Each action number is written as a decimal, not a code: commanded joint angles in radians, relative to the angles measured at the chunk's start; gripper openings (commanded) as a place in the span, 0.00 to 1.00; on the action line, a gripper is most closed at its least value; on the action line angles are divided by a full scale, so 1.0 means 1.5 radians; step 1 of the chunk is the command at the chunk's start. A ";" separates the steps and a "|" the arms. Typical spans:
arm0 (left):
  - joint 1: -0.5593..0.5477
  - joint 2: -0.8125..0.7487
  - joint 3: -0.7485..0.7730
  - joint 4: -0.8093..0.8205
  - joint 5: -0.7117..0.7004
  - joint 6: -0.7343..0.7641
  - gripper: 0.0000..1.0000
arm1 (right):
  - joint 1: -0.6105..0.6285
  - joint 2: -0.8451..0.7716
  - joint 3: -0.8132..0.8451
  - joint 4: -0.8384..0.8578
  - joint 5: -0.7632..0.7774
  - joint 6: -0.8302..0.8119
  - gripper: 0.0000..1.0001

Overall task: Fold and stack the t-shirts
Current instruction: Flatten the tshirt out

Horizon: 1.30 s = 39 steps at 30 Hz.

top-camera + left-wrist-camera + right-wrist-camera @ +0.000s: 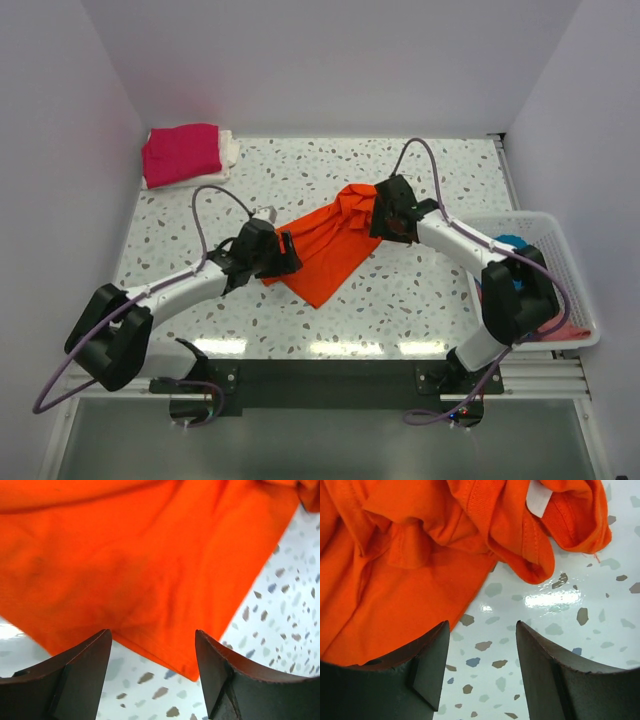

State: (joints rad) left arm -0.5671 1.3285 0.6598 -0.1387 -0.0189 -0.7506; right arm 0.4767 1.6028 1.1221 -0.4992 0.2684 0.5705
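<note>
Poised open and empty over the orange tee [325,250], rumpled at centre: left gripper [288,252] at its 8 o'clock hem, right gripper [385,215] by the bunched collar at 1 o'clock. Best to pinch one layer at each end, lift barely clear and draw apart until flat, before folding and carrying to the pink stack [182,152] at 11 o'clock.

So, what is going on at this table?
A bright orange cotton t-shirt lies crumpled on the speckled table. The robot's left pincer is open at one edge of it, the right pincer open near its collar; neither grips it. A folded magenta-pink t-shirt lies in the far left corner.
</note>
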 commanded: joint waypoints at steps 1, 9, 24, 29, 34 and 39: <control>-0.050 0.012 0.036 -0.011 -0.020 -0.011 0.71 | -0.002 0.012 0.009 0.023 0.074 -0.029 0.59; -0.200 0.087 0.118 -0.058 -0.063 0.065 0.66 | -0.034 0.032 0.014 0.026 0.074 -0.044 0.59; -0.260 0.205 0.171 -0.095 -0.134 0.085 0.60 | -0.049 0.150 0.051 0.070 0.078 -0.033 0.58; -0.265 0.213 0.168 -0.093 -0.128 0.095 0.39 | -0.051 0.172 0.072 0.074 0.086 -0.030 0.46; -0.265 0.216 0.181 -0.115 -0.147 0.100 0.18 | -0.056 0.167 0.091 0.061 0.093 -0.032 0.12; -0.257 0.173 0.208 -0.171 -0.202 0.112 0.00 | -0.064 0.124 0.120 0.027 0.094 -0.039 0.00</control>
State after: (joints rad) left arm -0.9581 1.6512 0.9184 -0.3412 -0.2398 -0.6060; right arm 0.3916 1.8606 1.2461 -0.4492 0.3733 0.5186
